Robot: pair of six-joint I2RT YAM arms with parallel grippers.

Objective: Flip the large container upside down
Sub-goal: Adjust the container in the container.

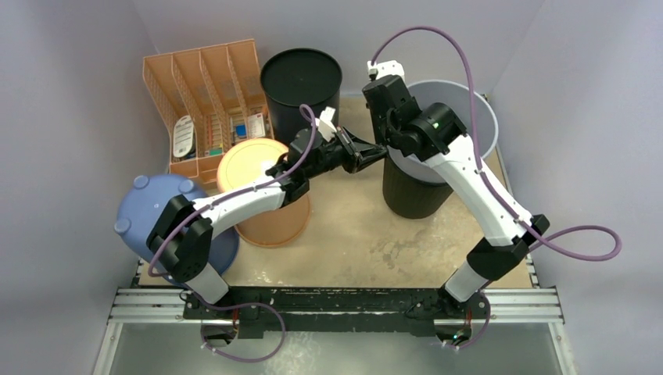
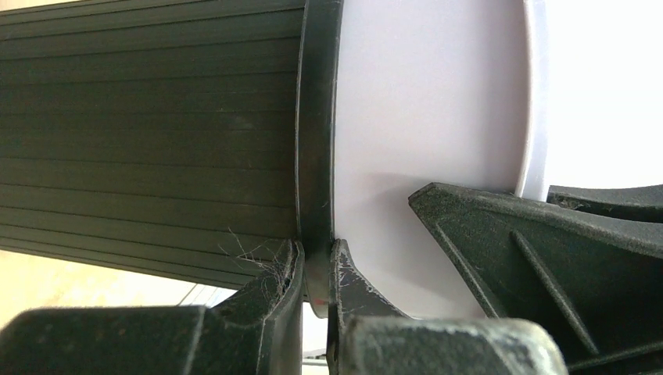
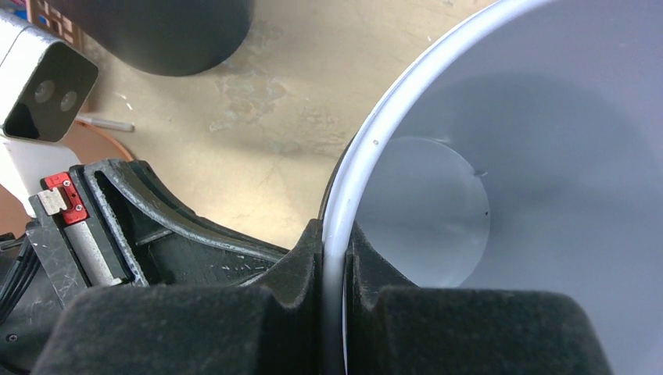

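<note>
The large container (image 1: 473, 117) is a pale grey tub, upright and open at the top, nested in a black ribbed bin (image 1: 410, 195) at the right of the table. My right gripper (image 1: 393, 141) comes down on the tub's left edge, and its jaws are shut on the tub's white rim (image 3: 335, 234). My left gripper (image 1: 379, 154) reaches in from the left just beside it. Its jaws are shut on the black bin's rim (image 2: 317, 195), with the tub's pale wall (image 2: 422, 101) rising beyond. The two grippers sit almost against each other.
An overturned orange bucket (image 1: 262, 195) stands under my left forearm. A blue tub (image 1: 156, 215) lies bottom-up at the left edge. An orange file rack (image 1: 207, 94) and a black round bin (image 1: 301, 82) stand at the back. Walls close in on both sides.
</note>
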